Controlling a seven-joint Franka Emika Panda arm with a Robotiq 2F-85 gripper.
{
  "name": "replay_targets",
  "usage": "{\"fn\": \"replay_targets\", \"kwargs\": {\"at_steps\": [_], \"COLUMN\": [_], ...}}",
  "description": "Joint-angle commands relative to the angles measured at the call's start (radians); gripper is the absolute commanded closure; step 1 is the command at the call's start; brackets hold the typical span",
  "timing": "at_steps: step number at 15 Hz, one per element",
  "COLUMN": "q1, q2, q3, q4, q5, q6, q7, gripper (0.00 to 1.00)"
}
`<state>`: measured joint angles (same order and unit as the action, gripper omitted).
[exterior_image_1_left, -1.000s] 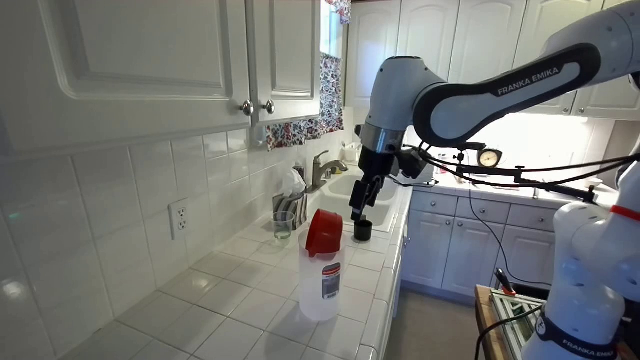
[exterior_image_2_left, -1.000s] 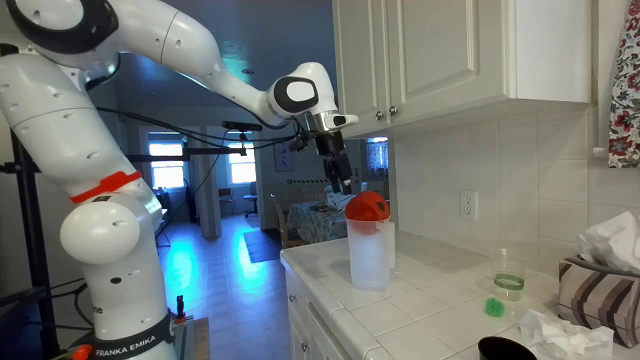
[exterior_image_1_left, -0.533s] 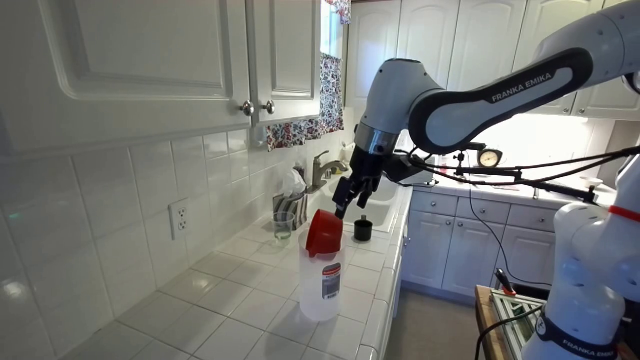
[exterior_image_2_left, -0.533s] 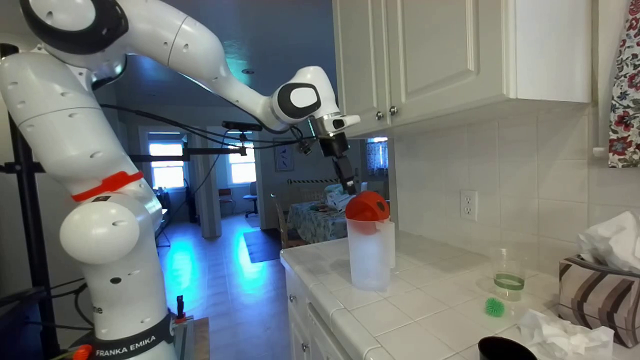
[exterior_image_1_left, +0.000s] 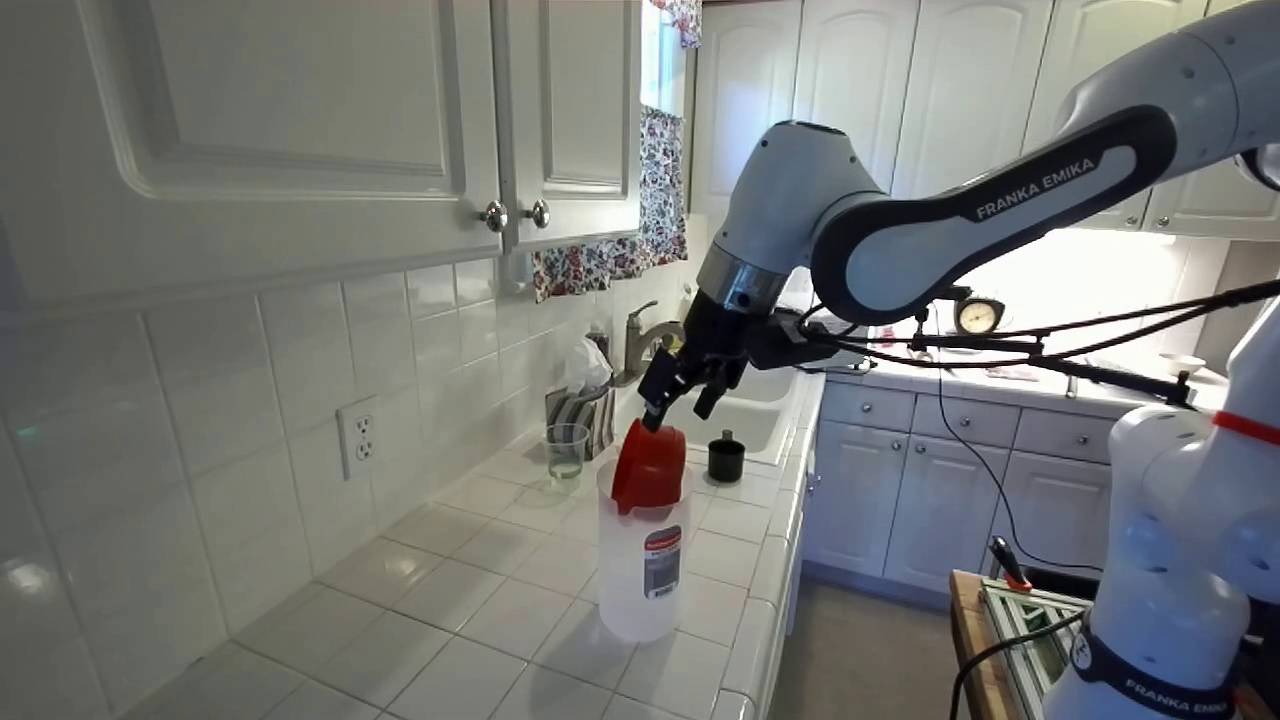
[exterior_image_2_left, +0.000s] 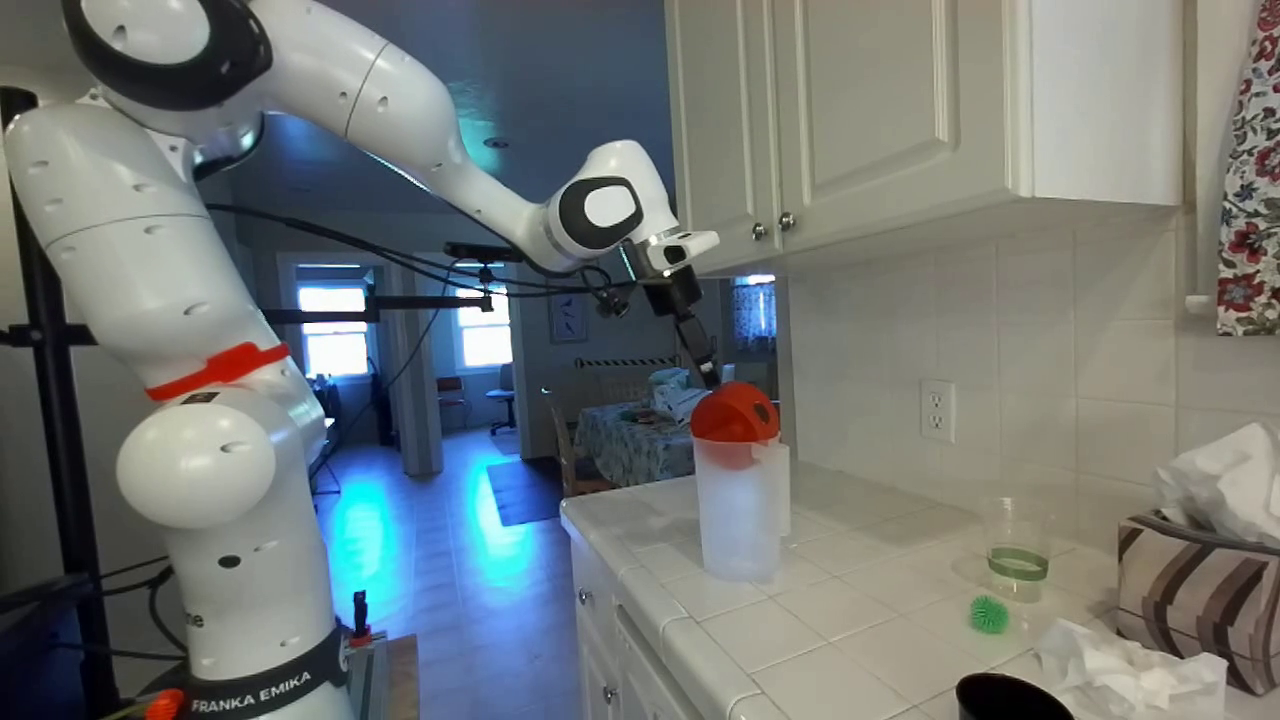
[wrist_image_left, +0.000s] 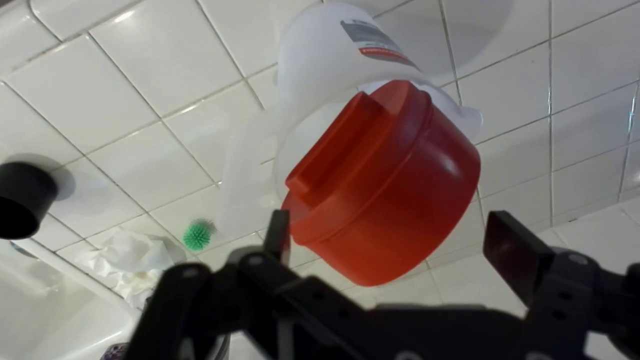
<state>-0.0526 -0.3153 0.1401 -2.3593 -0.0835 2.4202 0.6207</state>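
Your pincer (wrist_image_left: 396, 244): black, two-fingered, released, its fingers spread wide; angled down, nearest to the red plastic lid (wrist_image_left: 400, 200). That lid: tilted, part of it inside the mouth of the translucent pitcher (exterior_image_1_left: 632, 590), part standing out above the rim; in your wrist view it shows between the fingers, and you cannot tell whether either touches it. Pitcher: upright on your white-tiled worktop (exterior_image_1_left: 490, 600), with a handle and a grey-and-red label (exterior_image_1_left: 662, 563). Beside the white sink (exterior_image_1_left: 755, 430) and its faucet (exterior_image_1_left: 634, 345): a black cup (exterior_image_1_left: 726, 460), upright, well apart from the pitcher. Further along your worktop, in an exterior view: a clear cup (exterior_image_2_left: 1018, 563) with a green band, upright; a green spiky ball (exterior_image_2_left: 989, 614), just beside that cup; a crumpled white tissue (exterior_image_2_left: 1130, 665), close to the striped tissue box (exterior_image_2_left: 1195, 600), which has white tissue standing up from its top. Above and behind: white cabinets (exterior_image_2_left: 900, 110) with round knobs, a floral curtain (exterior_image_2_left: 1255, 200), and an electrical outlet (exterior_image_2_left: 938, 410) set in white wall tiles. At the back, near the far worktop (exterior_image_1_left: 975, 392): a round, black-rimmed dial (exterior_image_1_left: 978, 317), its base hidden.
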Motion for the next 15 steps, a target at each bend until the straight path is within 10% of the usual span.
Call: {"fn": "replay_targets", "kwargs": {"at_steps": [1, 15], "q1": [-0.018, -0.015], "q2": [0.028, 0.078], "q3": [0.020, 0.026], "q4": [-0.002, 0.026], "q5": [-0.030, -0.093], "q6": [0.039, 0.030], "q7": [0.066, 0.252], "gripper": [0.00, 0.00]}}
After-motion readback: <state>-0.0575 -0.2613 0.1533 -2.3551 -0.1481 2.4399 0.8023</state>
